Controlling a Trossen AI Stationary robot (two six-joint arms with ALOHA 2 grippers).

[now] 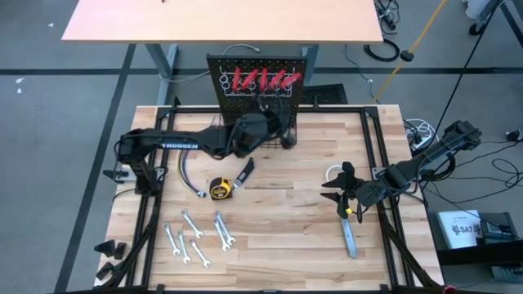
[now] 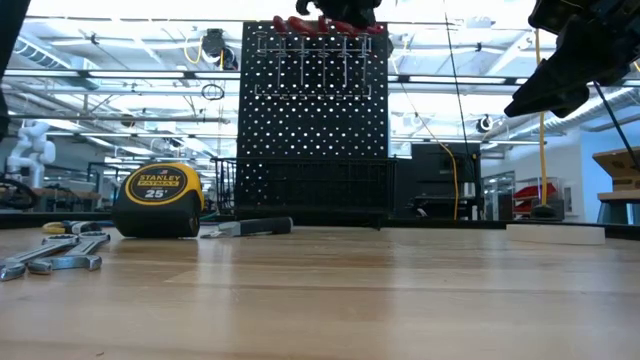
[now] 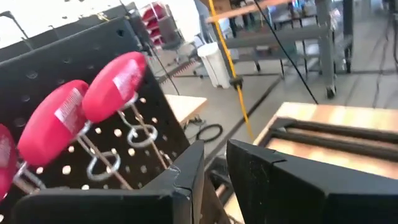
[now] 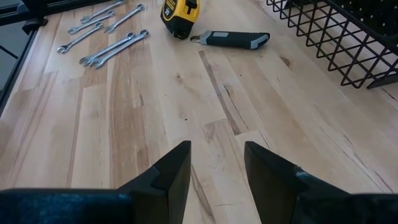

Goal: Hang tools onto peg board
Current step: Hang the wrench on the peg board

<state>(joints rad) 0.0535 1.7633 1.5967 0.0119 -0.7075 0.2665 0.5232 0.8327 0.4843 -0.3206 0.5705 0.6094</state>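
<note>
We have the left gripper (image 1: pixel 284 131) up at the peg board (image 1: pixel 260 67) on the table's far edge, fingers slightly apart and pinching nothing we can see, beside the red handles (image 1: pixel 263 80). We count five of those in the ring holders, so that batch looks hung. The right gripper (image 1: pixel 343 189) hovers over bare wood near the right edge, fingers spread and empty.

Next, we judge, a tool must be fetched from the table. Still lying there: six wrenches (image 1: pixel 196 237) toward the near left corner, one tape measure (image 1: pixel 219 189) and one knife (image 1: pixel 245 173) mid-table, one grey bar (image 1: pixel 350 237) and one white tape roll (image 1: pixel 334 174) beside the right gripper.
</note>
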